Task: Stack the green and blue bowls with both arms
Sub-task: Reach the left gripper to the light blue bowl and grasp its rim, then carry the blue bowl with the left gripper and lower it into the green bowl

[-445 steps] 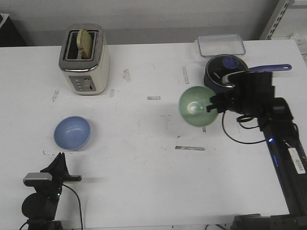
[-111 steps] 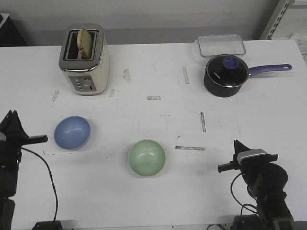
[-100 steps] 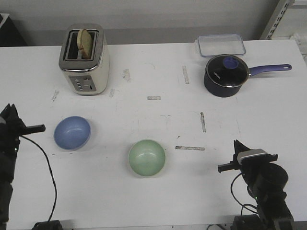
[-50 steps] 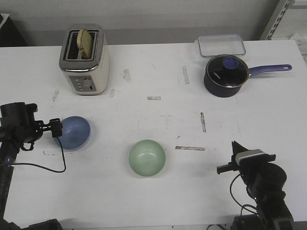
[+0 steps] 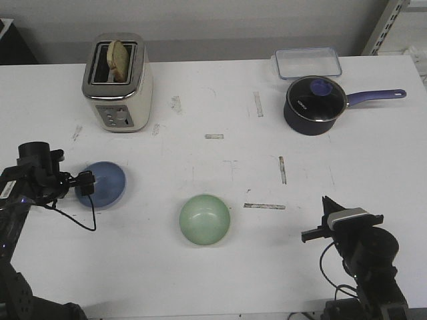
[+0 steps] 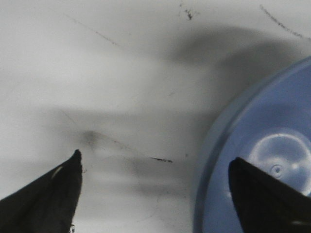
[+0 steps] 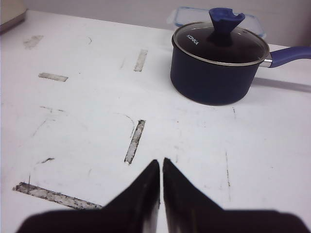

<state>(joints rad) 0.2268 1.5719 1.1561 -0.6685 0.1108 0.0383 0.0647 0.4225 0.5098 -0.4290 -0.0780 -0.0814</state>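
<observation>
The blue bowl (image 5: 103, 184) sits at the left of the white table (image 5: 213, 267). My left gripper (image 5: 85, 184) is open and straddles its left rim. In the left wrist view one finger hangs over the bowl's inside (image 6: 272, 160) and the other over bare table; the gripper's midpoint (image 6: 155, 162) is just outside the rim. The green bowl (image 5: 205, 219) stands upright and alone near the table's middle front. My right gripper (image 5: 319, 230) is shut and empty at the front right; in the right wrist view (image 7: 161, 165) its tips meet over the table.
A cream toaster (image 5: 117, 82) with toast stands at the back left. A navy lidded saucepan (image 5: 313, 103) and a clear plastic box (image 5: 306, 63) are at the back right; the saucepan also shows in the right wrist view (image 7: 218, 63). Tape marks dot the table.
The green bowl was carried by the right gripper, then set down at the middle front. My left arm has swung in from the left edge to the blue bowl's rim.
</observation>
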